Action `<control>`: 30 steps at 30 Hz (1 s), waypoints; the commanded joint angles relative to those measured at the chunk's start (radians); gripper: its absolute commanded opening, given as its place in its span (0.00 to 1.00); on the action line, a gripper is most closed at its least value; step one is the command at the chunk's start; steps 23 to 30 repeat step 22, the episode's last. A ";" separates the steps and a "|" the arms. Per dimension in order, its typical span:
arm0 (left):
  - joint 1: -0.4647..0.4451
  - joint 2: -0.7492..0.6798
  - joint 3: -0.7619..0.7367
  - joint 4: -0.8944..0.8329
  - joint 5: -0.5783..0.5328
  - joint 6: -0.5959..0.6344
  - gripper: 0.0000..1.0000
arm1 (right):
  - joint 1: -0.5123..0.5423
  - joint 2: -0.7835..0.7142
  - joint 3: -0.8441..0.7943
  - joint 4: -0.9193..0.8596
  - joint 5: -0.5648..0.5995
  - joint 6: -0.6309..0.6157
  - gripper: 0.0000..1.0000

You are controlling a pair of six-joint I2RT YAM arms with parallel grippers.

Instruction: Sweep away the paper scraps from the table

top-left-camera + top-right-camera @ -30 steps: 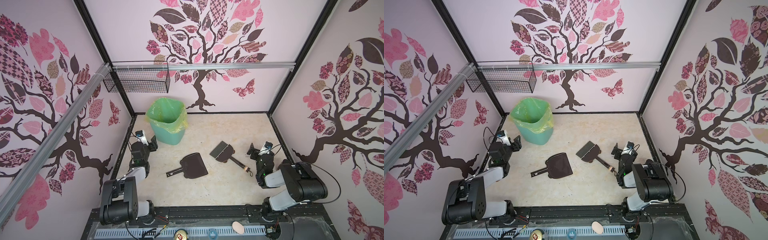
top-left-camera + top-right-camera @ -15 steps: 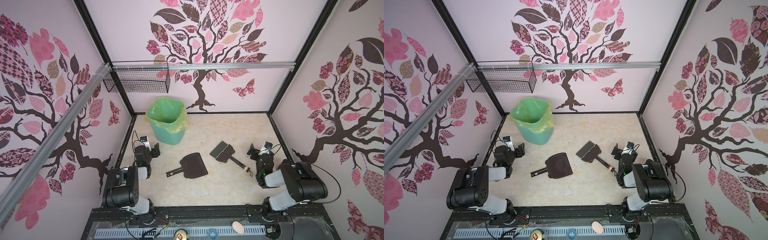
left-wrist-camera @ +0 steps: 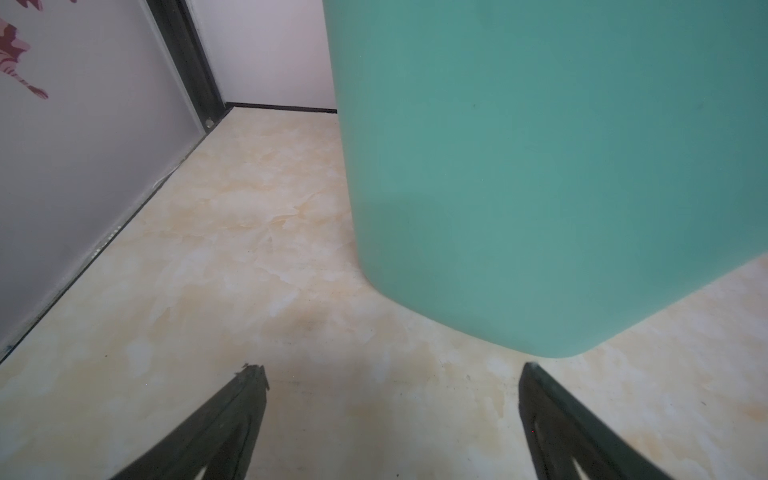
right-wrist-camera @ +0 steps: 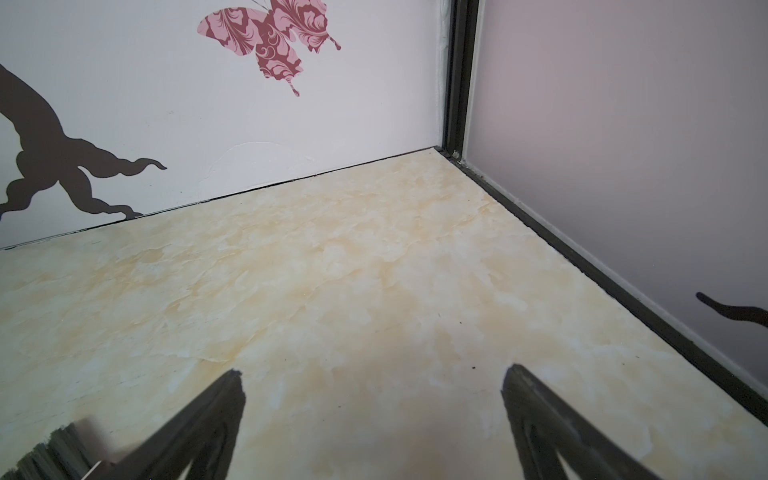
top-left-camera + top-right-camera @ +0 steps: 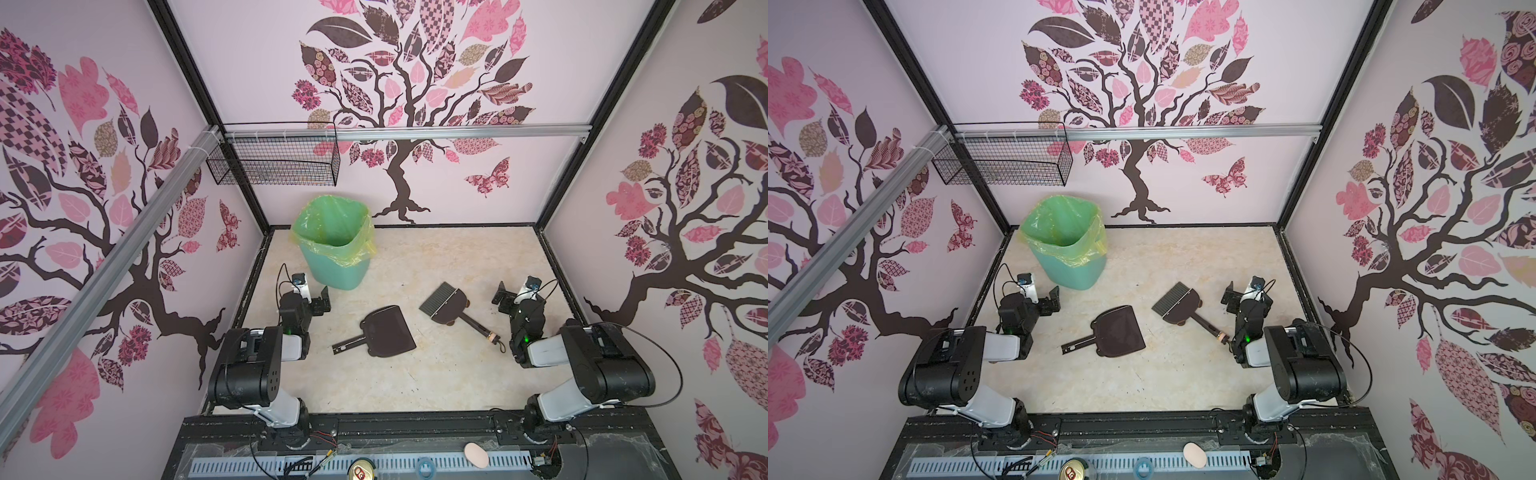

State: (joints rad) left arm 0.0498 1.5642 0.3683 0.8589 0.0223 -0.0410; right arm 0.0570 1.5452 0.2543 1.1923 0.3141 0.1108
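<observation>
Soft, even white light fills the booth, leaving only faint shadows on the worktop. Both top views bow the frame posts at 10 and 2 o'clock. In the right wrist view, the brush bristles blur.

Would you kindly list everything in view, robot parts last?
table: one, beige marble, black-framed
bin: one, teal with yellow-green liner, back left of table
dustpan: one, black, table middle
brush: one, black, right of dustpan
wire basket: one, black, hanging from rail, back left
can: one, gold-topped, front ledge
oval object: one, beige, front ledge
left gripper: one, black, open, empty, beside bin
right gripper: one, black, open, empty, right of brush
</observation>
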 commanded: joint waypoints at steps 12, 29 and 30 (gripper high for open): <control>-0.004 -0.009 0.026 -0.014 -0.025 0.013 0.97 | 0.007 0.004 0.014 -0.019 0.007 -0.013 1.00; -0.008 -0.009 0.027 -0.017 -0.036 0.013 0.97 | 0.006 0.005 0.012 -0.017 0.006 -0.013 1.00; -0.008 -0.009 0.027 -0.017 -0.036 0.013 0.97 | 0.006 0.005 0.012 -0.017 0.006 -0.013 1.00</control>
